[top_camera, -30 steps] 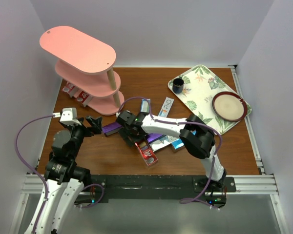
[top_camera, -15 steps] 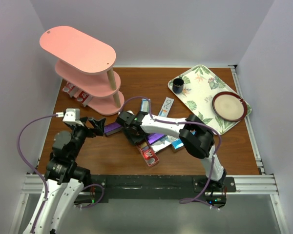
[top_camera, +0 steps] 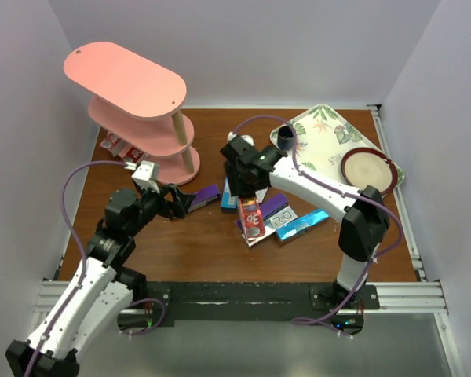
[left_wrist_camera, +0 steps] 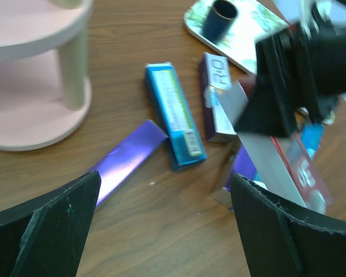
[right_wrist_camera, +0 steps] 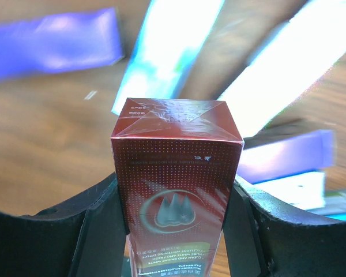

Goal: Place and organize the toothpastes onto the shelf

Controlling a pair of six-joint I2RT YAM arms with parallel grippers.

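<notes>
Between right end effector (right_wrist_camera: 174,231) jaws: glossy dark-red carton (right_wrist_camera: 176,138), tooth emblem.

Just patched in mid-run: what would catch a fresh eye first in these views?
The red toothpaste carton stands out, clamped in the right gripper above the jumbled cartons at mid-table. Next comes the tall pink shelf at the far left. The left gripper gapes open beside a purple carton lying in front of the shelf.
</notes>
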